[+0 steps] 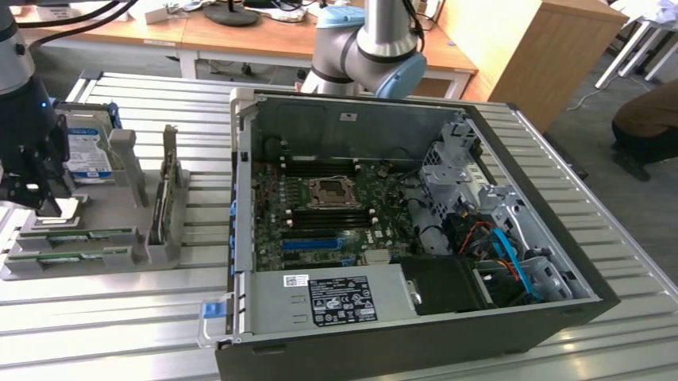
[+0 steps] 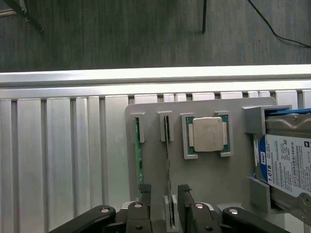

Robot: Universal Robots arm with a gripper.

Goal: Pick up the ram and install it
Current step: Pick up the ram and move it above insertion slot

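Green ram (image 2: 167,145) edge-up in grey holder (image 2: 214,179), exterior view's lower left | long axis passes between gripper (image 2: 164,194) jaws | jaws apart, nothing held

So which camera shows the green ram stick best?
The wrist view. It looks straight down on the ram, a thin green strip in its slot in the grey holder. The exterior view shows the ram far off, lying low at the exterior view's left.
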